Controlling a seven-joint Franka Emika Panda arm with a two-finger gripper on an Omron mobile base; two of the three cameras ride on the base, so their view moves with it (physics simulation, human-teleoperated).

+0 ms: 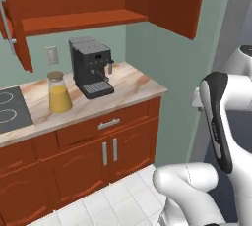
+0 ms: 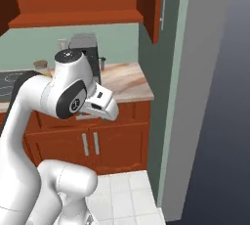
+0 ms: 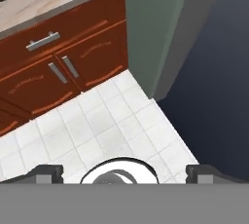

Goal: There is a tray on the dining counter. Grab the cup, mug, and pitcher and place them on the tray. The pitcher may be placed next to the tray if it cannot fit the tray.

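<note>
The pitcher (image 1: 59,92), a clear glass carafe with a brown lid and orange-yellow liquid, stands on the stovetop counter (image 1: 128,90) between the hob and a coffee machine. Its lid (image 2: 40,64) peeks out behind my arm in the right base view. My gripper (image 3: 125,174) is open, its two dark fingertips (image 3: 46,173) wide apart with nothing between them. It hangs well off the counter and looks down at the tiled floor in front of the cabinets. The tray, cup, mug and dining counter are out of view.
A black coffee machine (image 1: 91,68) stands right of the pitcher and a hob (image 1: 10,109) left of it. Red-brown wall cabinets (image 1: 98,4) hang above, two doors open. A grey-green wall corner (image 3: 155,33) ends the counter. The floor is white tile (image 3: 97,125).
</note>
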